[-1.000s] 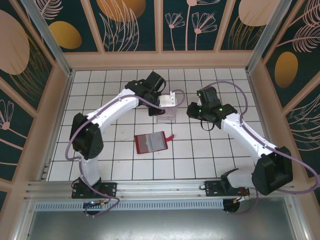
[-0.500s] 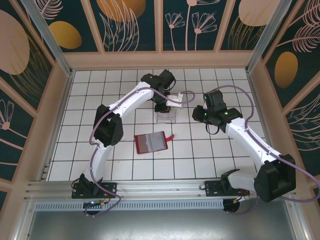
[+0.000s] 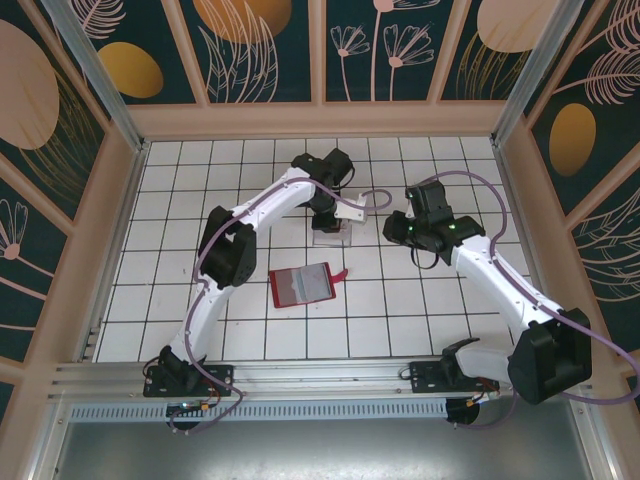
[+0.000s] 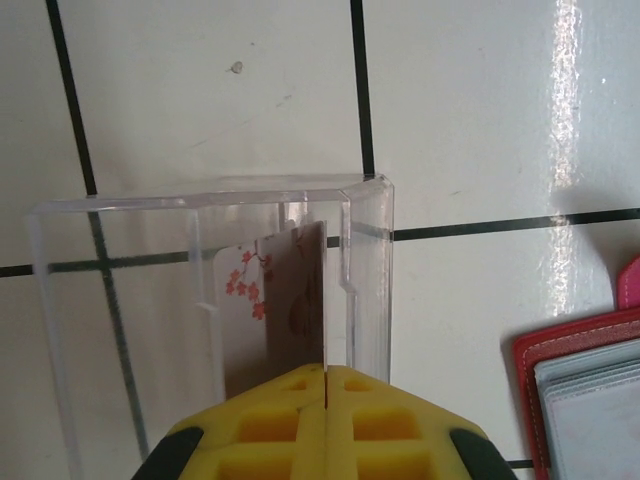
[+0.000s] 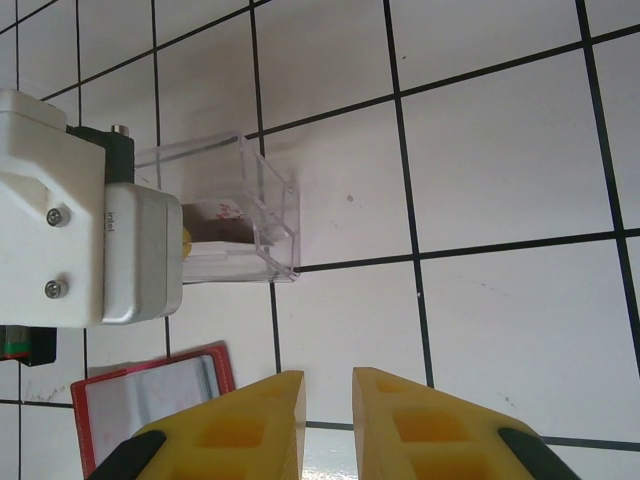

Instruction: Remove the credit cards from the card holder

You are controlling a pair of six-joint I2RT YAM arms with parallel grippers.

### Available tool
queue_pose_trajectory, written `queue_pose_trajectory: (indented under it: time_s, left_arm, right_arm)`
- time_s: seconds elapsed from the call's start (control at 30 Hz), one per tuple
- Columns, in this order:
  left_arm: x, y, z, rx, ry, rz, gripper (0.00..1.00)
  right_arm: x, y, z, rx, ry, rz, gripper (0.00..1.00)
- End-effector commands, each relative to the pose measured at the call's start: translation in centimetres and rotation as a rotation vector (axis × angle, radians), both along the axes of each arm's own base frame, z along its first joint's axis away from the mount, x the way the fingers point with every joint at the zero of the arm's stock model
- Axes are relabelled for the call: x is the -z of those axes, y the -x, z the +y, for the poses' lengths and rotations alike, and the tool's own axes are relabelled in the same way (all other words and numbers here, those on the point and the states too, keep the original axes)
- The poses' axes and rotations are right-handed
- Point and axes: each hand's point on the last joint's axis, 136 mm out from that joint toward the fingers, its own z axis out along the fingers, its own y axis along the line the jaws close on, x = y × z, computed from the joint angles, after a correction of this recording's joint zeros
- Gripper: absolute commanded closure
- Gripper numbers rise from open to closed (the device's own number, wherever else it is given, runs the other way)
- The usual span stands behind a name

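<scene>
**Left pincer pinched on a card inside the clear stand; right pincer idle**

Left pincer (image 4: 325, 378): yellow moulded fingers (image 4: 270, 425) pressed together, only a hairline seam between them. Seam meets the near edge of a blossom-print card (image 4: 285, 300), which looks clamped there. The card is thin and rigid, pale with small red flowers, and stands on edge.

The card sits inside the clear plastic stand (image 4: 370, 250), an open-topped, square-cornered box with glossy transparent walls. Tile grout lines show through them.

Right pincer (image 5: 328, 385): same yellow ribbed fingers, parted by a narrow slot with nothing in it. It hangs over bare tile near the stand, touching nothing. From its wrist camera, the left arm's white wrist housing (image 5: 60, 210) shows hard against the stand's open side.

Card holder (image 3: 302, 286): flat red leather-look case with a stitched rim, lying open on the worktop (image 3: 400, 310) just on the near side of the stand and apart from it. Red tab (image 3: 340, 275) sticks out on its right. Pale cards (image 4: 595, 400) lie stacked flat on its inner face.

Worktop: glossy white square tiles with dark grout.
</scene>
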Motion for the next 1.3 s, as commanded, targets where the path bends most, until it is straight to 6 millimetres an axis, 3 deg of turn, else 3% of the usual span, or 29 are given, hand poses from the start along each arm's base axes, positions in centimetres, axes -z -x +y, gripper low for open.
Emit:
queue_pose_trajectory:
  time_s: [0.0, 0.17, 0.33, 0.57, 0.73, 0.97, 1.27]
  left_arm:
    - [0.5, 0.1, 0.2, -0.019, -0.011, 0.035, 1.0]
    - [-0.6, -1.1, -0.1, -0.035, -0.002, -0.02, 0.76]
    - [-2.7, -2.1, -0.4, -0.04, 0.027, -0.089, 0.63]
    - [-7.7, -2.9, -1.8, -0.117, 0.164, -0.161, 0.63]
    - [-11.0, -3.7, -1.7, -0.334, 0.297, -0.21, 0.63]
    - [-14.1, -4.5, 2.1, -0.805, 0.48, -0.31, 0.62]
    - [-11.4, -1.6, 6.3, -1.231, 0.51, -0.149, 0.68]
  right_arm:
    - [0.6, 0.1, 0.2, 0.0, -0.019, 0.019, 0.79]
    - [-0.1, 0.0, 0.2, -0.001, -0.023, 0.01, 0.79]
    - [-0.6, 0.0, 0.6, -0.01, -0.037, 0.0, 0.79]
    - [-0.2, 0.1, 2.9, -0.088, -0.05, 0.016, 0.78]
    - [1.3, 0.7, 6.1, -0.201, -0.075, 0.069, 0.74]
    - [5.1, 1.8, 10.1, -0.358, -0.057, 0.172, 0.68]
    - [10.1, 4.0, 11.2, -0.437, -0.033, 0.302, 0.67]
